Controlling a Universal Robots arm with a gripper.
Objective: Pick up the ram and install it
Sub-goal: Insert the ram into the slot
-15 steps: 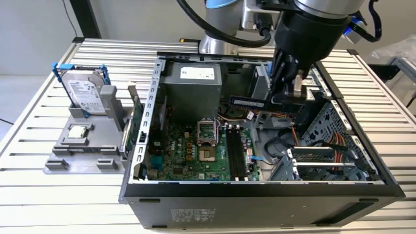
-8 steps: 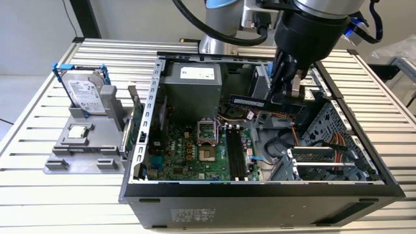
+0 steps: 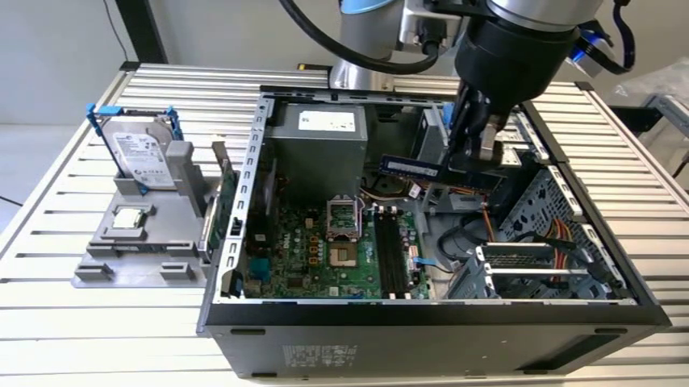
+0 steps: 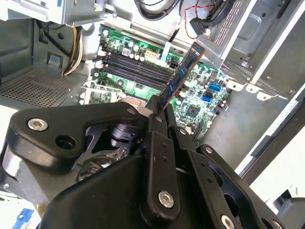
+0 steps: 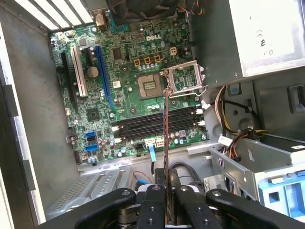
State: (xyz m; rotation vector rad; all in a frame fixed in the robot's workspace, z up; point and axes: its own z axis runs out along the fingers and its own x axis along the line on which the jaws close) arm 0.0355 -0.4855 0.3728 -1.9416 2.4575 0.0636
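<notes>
The ram (image 3: 408,167) is a thin dark stick with a pale label, held in the air above the open computer case (image 3: 431,310). My gripper (image 3: 467,164) is shut on it near its middle, and the ends stick out toward the exterior view's left and right. In the second wrist view the ram (image 4: 184,70) rises slantwise from between the black fingers (image 4: 155,125). In the first wrist view the ram (image 5: 166,138) shows edge-on, crossing over the black memory slots (image 5: 152,125) of the green motherboard (image 5: 102,102). The slots (image 3: 390,251) lie well below the stick.
A silver hard drive (image 3: 141,155) with blue brackets stands in a grey holder (image 3: 140,262) at the exterior view's left, with a small square chip (image 3: 129,216) on it. Inside the case are the power supply (image 3: 323,133), the processor socket (image 3: 342,216), a drive cage (image 3: 538,258) and cables (image 3: 560,242).
</notes>
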